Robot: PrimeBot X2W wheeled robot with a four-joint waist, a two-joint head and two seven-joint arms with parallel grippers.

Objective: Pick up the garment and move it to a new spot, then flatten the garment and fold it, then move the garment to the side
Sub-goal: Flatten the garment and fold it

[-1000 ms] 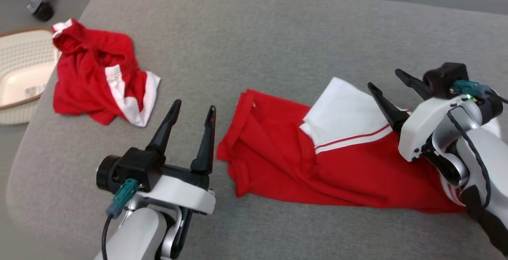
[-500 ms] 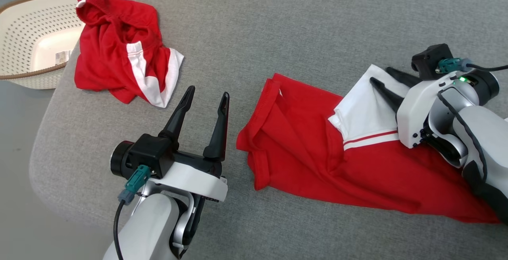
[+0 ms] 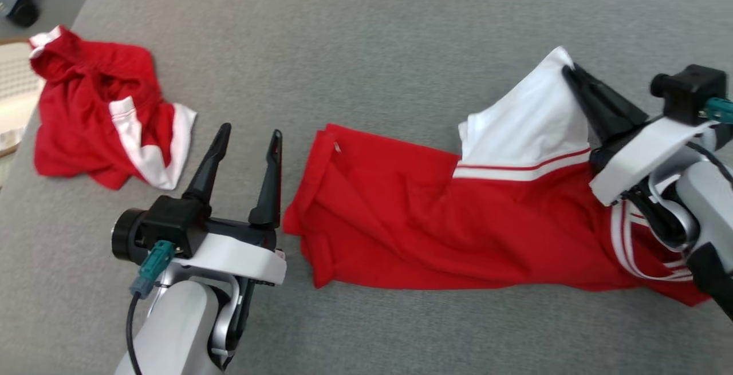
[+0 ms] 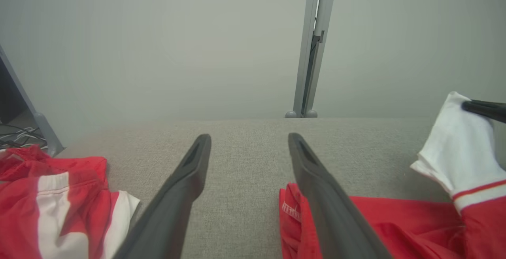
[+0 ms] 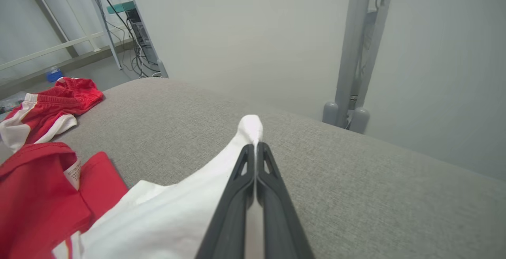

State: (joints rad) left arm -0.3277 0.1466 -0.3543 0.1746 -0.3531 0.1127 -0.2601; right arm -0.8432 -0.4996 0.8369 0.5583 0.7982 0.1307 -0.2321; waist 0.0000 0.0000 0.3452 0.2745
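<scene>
My right claw (image 3: 570, 74) is pressed tight together, and it pinches the very tip of the white flap (image 3: 532, 123) of the red garment (image 3: 401, 220). In the right wrist view, a small bit of white pokes out past the right claw (image 5: 257, 148). The flap is pulled up off the grey cushion (image 3: 372, 48) at the upper right of the head view. The rest of the garment lies flat and long across the middle, and its far end tucks under my right arm at the lower right. My left claw (image 3: 250, 131) is spread wide and holds nothing. It sits just beside the garment's left edge, at the lower left. I worry about my grip, because I have so little cloth. If I lift fast, the heavy red part could tug the tip out and the garment would drop. The part under my arm could also catch and bunch up. My left claw is so near the edge that it could snag it if I swing that way. Farther out, at the upper left, another red garment (image 3: 91, 111) lies in a crumpled heap on the cushion. Right beside it, at the left edge, is a white basket (image 3: 11, 77) with little holes. I cannot tell what is inside it.
</scene>
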